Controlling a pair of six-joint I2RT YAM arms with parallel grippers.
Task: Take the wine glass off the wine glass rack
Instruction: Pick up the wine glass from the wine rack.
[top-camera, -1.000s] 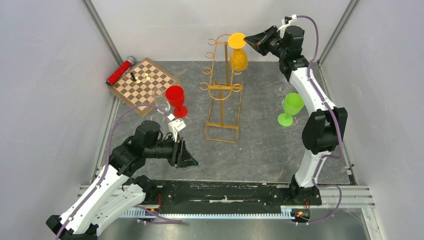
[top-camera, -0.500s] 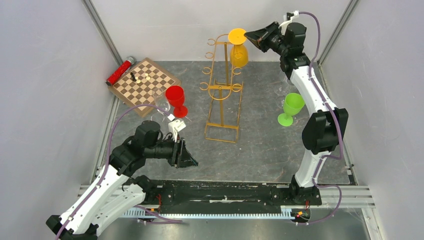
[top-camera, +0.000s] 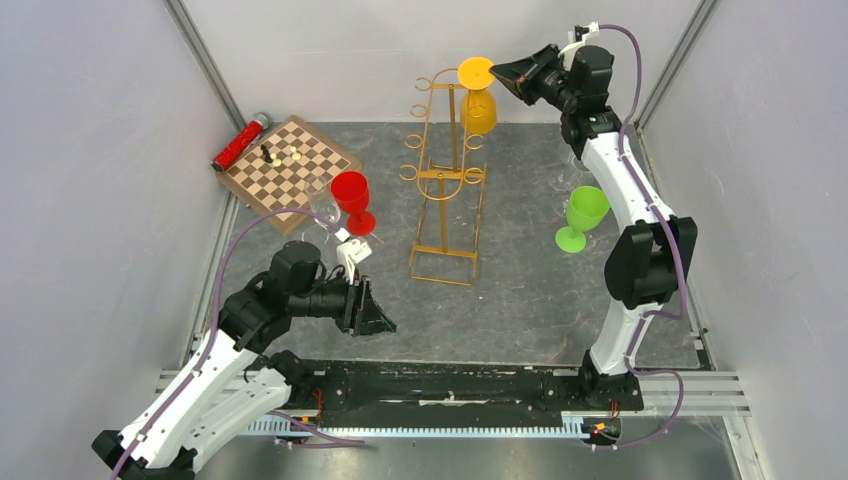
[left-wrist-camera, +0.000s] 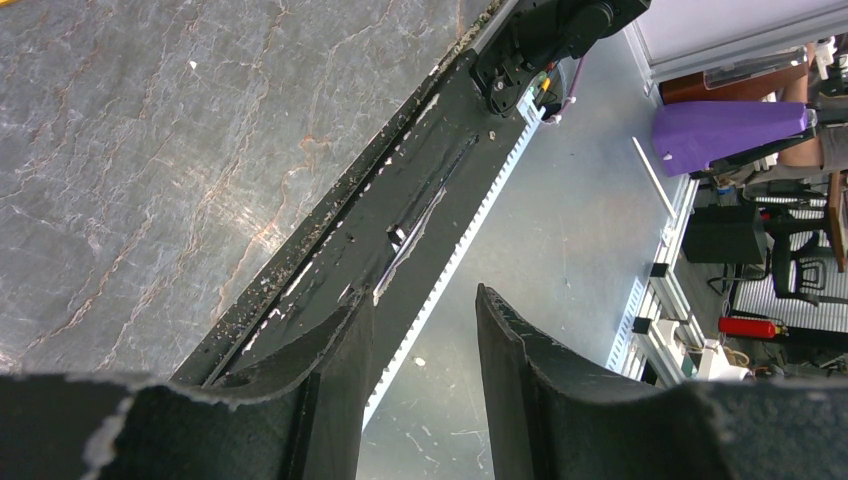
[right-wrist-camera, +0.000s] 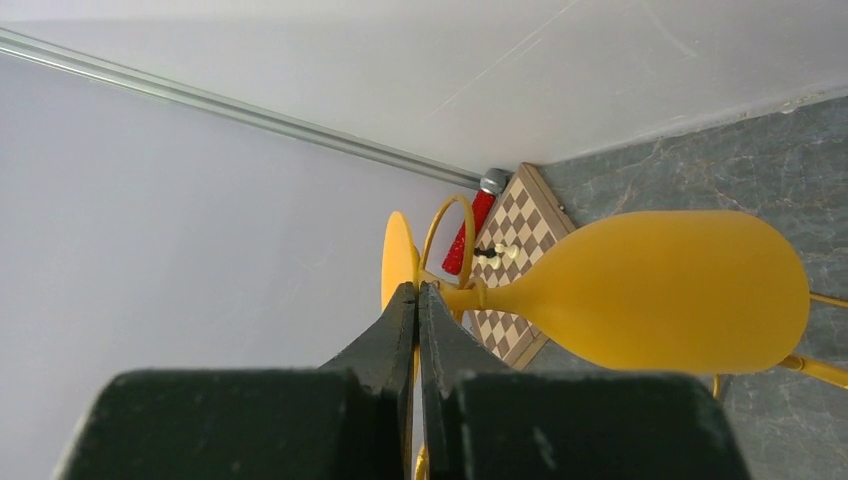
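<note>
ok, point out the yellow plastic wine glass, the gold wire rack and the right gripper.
yellow plastic wine glass (top-camera: 478, 113), top external view, on its bowl.
gold wire rack (top-camera: 445, 175), top external view, on the crossbar midway up.
right gripper (right-wrist-camera: 417, 292), right wrist view, between the tips of its fingers.

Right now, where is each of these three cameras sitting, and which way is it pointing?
Top: fixed above and behind, looking down on the table, rack and yellow glass; left arm and right arm both show.
Left wrist: on the left arm, looking past its open left gripper over the table's near edge to the floor.
Right wrist: on the right arm, looking along the right gripper, shut on the yellow glass; chessboard behind.
Shared: top and right wrist both show the yellow glass and chessboard.
</note>
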